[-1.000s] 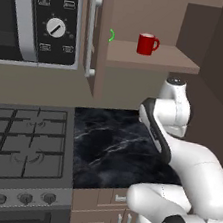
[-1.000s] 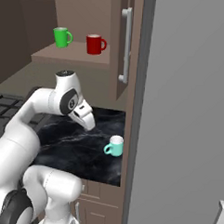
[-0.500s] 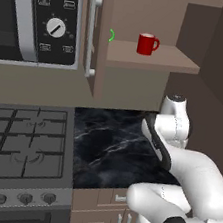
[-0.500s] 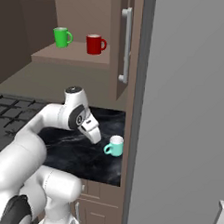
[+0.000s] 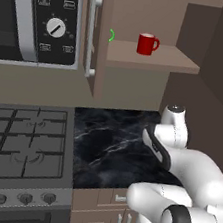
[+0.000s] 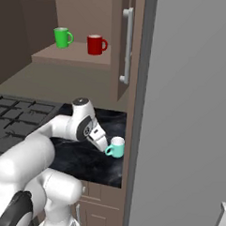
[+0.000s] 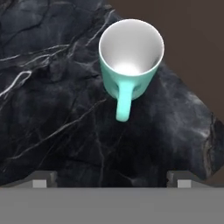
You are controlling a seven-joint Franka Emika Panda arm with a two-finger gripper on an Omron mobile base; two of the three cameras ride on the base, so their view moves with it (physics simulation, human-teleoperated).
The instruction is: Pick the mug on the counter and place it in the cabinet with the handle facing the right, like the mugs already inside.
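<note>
The teal mug (image 7: 130,57) stands upright on the black marble counter (image 7: 57,109), white inside, close to the counter's edge. Its loop handle (image 7: 124,103) points straight back at my gripper (image 7: 111,180). The gripper is open, its two fingertips (image 7: 41,179) spread wide, with nothing between them. From the right base view, the gripper (image 6: 104,148) hangs low just left of the mug (image 6: 117,146), a little short of it. The open cabinet (image 6: 71,57) above holds a green mug (image 6: 63,37) and a red mug (image 6: 96,44).
The cabinet door (image 6: 124,45) with its silver bar stands open just above the mug. A tall grey panel (image 6: 189,119) walls off the right side. A gas stovetop (image 5: 17,145) lies left of the counter (image 5: 108,143), and a microwave (image 5: 41,17) hangs above it.
My arm has swung down and to the right, bringing the open gripper from mid-counter to right beside the teal mug. The mug has stayed where it was.
</note>
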